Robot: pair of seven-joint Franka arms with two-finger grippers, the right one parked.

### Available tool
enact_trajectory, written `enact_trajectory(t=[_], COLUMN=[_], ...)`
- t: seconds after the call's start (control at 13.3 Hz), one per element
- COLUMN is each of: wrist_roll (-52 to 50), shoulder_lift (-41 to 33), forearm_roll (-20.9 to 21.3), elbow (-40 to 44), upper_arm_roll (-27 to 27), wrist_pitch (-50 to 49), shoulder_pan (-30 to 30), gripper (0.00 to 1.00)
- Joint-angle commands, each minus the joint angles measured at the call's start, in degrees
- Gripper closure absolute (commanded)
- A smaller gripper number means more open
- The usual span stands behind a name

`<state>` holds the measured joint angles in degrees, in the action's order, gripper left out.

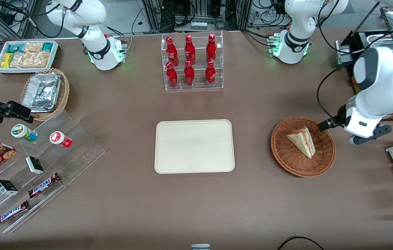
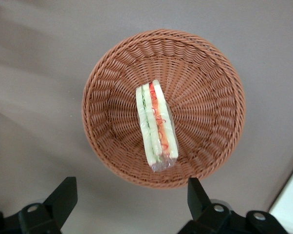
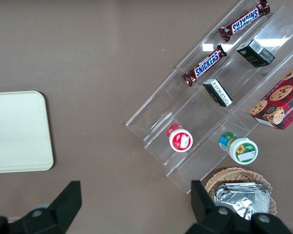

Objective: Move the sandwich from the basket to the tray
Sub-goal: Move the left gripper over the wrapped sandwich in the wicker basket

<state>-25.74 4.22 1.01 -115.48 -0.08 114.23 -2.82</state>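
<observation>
Above the basket (image 2: 163, 107), the gripper (image 2: 132, 202) hangs with fingers spread wide and empty; the sandwich (image 2: 156, 126) lies inside, pointing toward twelve o'clock.

Even, diffuse overhead light fills all views; the brown table (image 1: 120, 114) shows only soft, faint shadows. Glare glints off the crinkled silver foil (image 1: 41, 92) and the clear acrylic stepped stand (image 3: 219, 105). The round reddish-brown wicker basket (image 2: 205, 63) is sharply focused, while the left arm's black gripper (image 2: 129, 212), open just above it, looks slightly soft.
</observation>
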Motion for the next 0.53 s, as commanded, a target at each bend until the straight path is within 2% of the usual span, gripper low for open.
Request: enact_trajectory(t=[0.0, 0.15, 0.45], wrist_roll=[-6.9, -11.5, -12.7], shoulder_lift=[-1.8, 0.3, 3.9], forearm_roll=[0.8, 0.8, 0.7], elbow=[-6.9, -8.5, -8.5], upper_arm_roll=[0.0, 0.0, -0.2], wrist_pitch=[7.7, 10.4, 12.0], shoulder_pan=[-0.3, -0.7, -1.8], gripper=[0.00, 0.00, 0.00])
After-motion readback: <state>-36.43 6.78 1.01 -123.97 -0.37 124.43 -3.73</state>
